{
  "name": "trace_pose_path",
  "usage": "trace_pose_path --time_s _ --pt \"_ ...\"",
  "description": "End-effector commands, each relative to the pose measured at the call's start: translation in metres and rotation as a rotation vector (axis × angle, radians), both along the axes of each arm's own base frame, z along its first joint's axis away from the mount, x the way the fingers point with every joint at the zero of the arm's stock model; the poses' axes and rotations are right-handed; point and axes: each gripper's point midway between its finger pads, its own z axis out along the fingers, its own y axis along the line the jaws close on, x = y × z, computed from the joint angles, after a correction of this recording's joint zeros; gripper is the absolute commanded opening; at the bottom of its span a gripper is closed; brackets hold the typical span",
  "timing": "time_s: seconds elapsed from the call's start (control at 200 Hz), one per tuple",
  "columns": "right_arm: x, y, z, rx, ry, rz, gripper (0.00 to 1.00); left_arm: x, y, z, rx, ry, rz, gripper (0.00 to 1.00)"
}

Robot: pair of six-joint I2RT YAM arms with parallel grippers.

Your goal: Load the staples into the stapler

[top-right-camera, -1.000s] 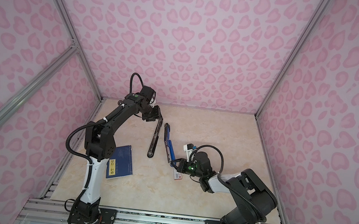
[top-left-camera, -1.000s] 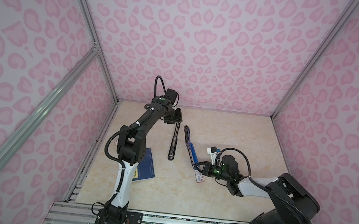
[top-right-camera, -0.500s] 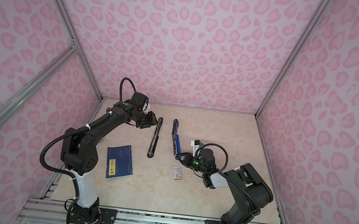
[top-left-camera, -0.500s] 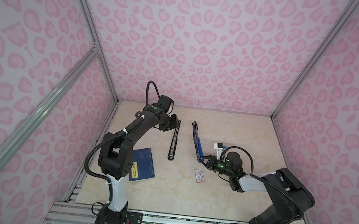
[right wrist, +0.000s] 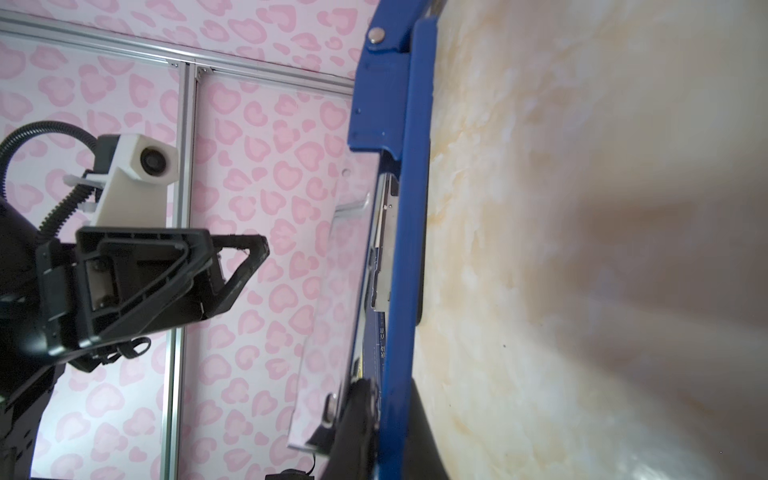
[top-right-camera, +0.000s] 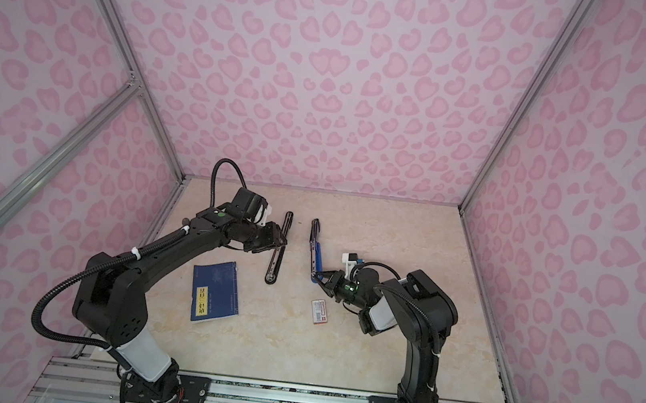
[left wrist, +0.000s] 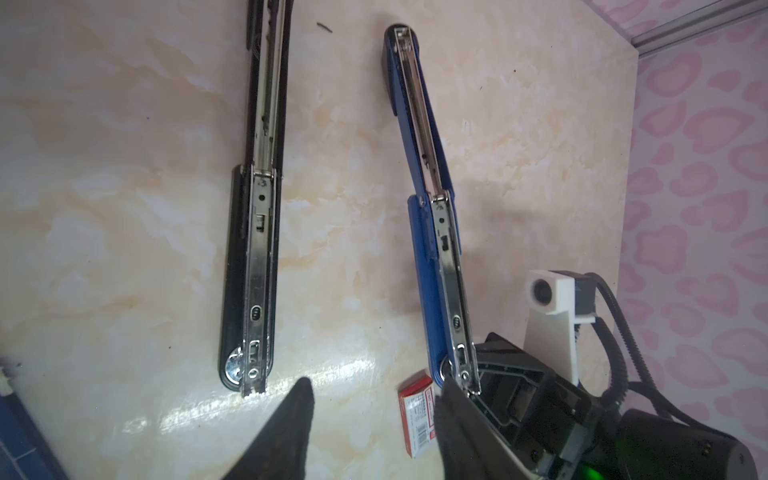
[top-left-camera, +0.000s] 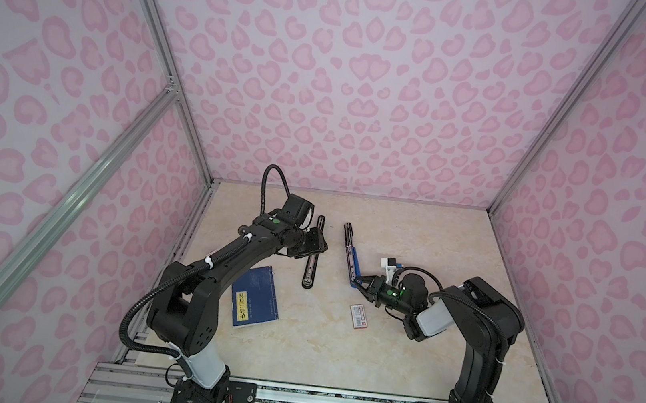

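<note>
Although the task turned on the staples, no loose silvery strip could be made out in any view, and whether any sat in a channel could not be told. The blue stapler (top-left-camera: 350, 252) lay hinged open in one long line near the middle of the bench (top-left-camera: 426, 232), running from 12 to 6 o'clock in both top views. The left wrist view showed its metal channel bared. The right claw (top-left-camera: 357, 284) was pinched narrow on its 6 o'clock end, gripping it. At the blue stapler's 9 o'clock lay a black stapler (top-left-camera: 309, 270), likewise opened flat. Over its middle hung the left claw (top-right-camera: 283, 241), about half spread and empty. A white-and-red box (top-left-camera: 358, 317) sat at 5 o'clock of the gripped end, and a blue booklet (top-left-camera: 255, 296) at 8 o'clock of the black stapler.

The likeliest trouble was the grip itself. Held by one tip only, the long blue stapler could swing or roll once anything pressed into its channel. The hinged halves could also fold shut. With two open staplers side by side, the empty claw, coming down, might nudge the black one.
</note>
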Motion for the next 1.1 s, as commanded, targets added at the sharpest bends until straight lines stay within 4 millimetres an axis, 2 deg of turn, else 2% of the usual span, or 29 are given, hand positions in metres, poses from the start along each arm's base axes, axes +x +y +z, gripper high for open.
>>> trace_pose_path --time_s 0.0,0.04,0.12,0.31,0.55,0.715,0.93,1.01,1.095 --pt "0.007 0.001 0.02 0.068 -0.067 -0.013 0.0 0.001 -0.004 0.003 -0.016 -0.018 0.008 0.52" --pt "0.007 0.001 0.016 0.059 -0.053 -0.018 0.0 0.0 -0.005 0.001 -0.015 -0.014 0.006 0.52" --pt "0.007 -0.002 0.008 0.039 -0.025 -0.028 0.1 -0.002 -0.008 -0.002 -0.016 -0.003 0.001 0.52" --pt "0.005 -0.009 -0.006 -0.026 0.022 -0.042 0.26 -0.006 -0.01 -0.009 -0.014 0.014 -0.004 0.52" --pt "0.0 -0.016 -0.02 -0.069 0.057 -0.049 0.36 -0.008 -0.01 -0.013 -0.012 0.02 -0.003 0.51" --pt "-0.005 -0.021 -0.032 -0.106 0.085 -0.051 0.39 -0.01 -0.009 -0.016 -0.011 0.028 -0.001 0.51" --pt "-0.011 -0.029 -0.044 -0.15 0.12 -0.05 0.36 -0.013 -0.011 -0.019 -0.021 0.04 -0.001 0.51" --pt "-0.012 -0.029 -0.045 -0.158 0.119 -0.045 0.36 -0.014 -0.017 -0.019 -0.028 0.042 -0.009 0.52" --pt "-0.012 -0.028 -0.045 -0.162 0.116 -0.043 0.37 -0.018 -0.033 -0.022 -0.034 0.061 -0.034 0.53"
